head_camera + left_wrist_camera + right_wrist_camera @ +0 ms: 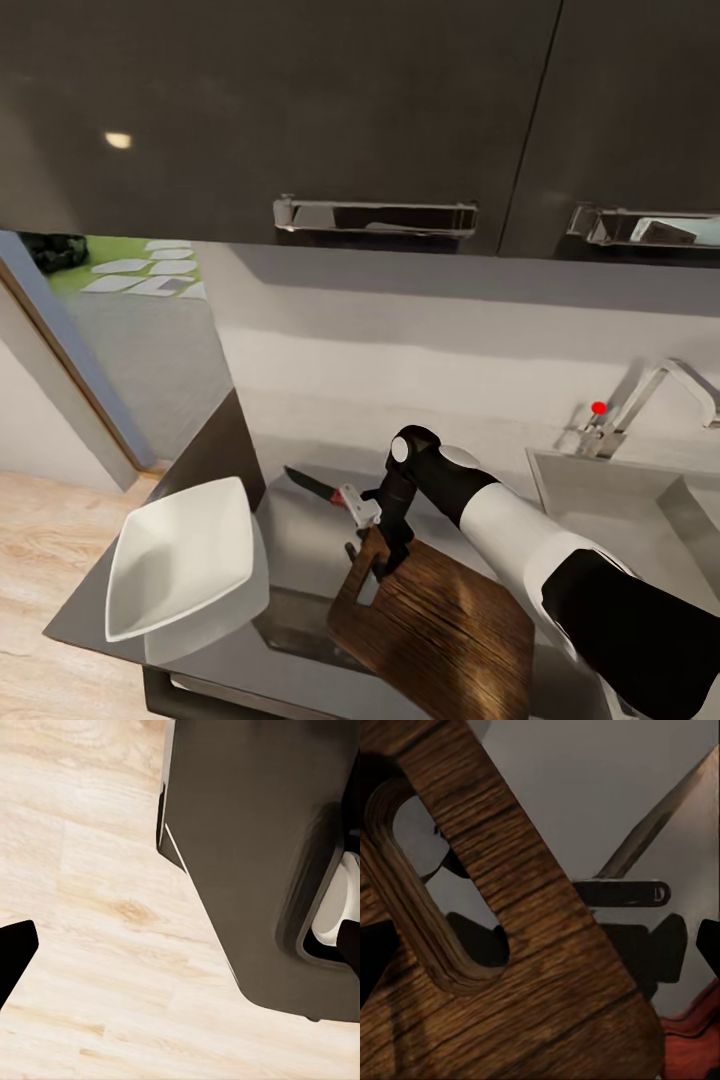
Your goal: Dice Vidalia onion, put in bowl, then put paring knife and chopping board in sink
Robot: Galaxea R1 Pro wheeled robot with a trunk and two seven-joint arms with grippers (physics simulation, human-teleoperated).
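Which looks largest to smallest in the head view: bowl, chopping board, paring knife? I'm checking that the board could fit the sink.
1. Chopping board and bowl: about alike in apparent size, and the arm covers part of the board, so I won't rank them.
2. Paring knife: clearly smallest.

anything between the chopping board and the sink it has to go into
Nothing visible does. The chopping board lies on the countertop with the right gripper at its handle slot; the stretch of counter toward the sink, partly covered by the arm, looks bare.
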